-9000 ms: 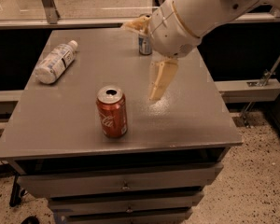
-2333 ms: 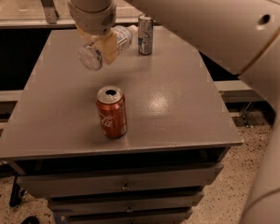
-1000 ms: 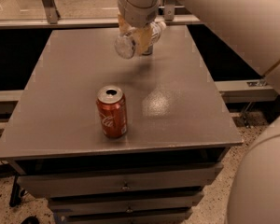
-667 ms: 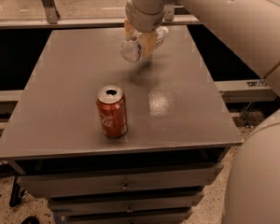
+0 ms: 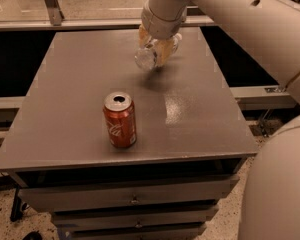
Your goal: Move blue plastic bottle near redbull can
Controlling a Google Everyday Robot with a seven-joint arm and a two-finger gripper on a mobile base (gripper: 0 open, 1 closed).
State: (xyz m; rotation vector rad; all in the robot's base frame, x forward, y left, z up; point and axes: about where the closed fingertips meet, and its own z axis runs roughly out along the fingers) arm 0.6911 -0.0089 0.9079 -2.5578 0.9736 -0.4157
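Clear-whitish plastic bottle (image 5: pixel 146 59) is grasped by the tan two-finger gripper (image 5: pixel 155 48), held above the grey table's (image 5: pixel 65 109) far side.

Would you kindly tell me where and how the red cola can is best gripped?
Around the mid-body, from the side: the red cola can stands upright, a round cylinder. The pincer, above the far side of the table, is shut on the blue plastic bottle.

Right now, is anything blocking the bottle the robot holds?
Nothing visible does. The gripper holds the blue plastic bottle over the table's far side; the red cola can stands apart near the front. The redbull can is hidden.
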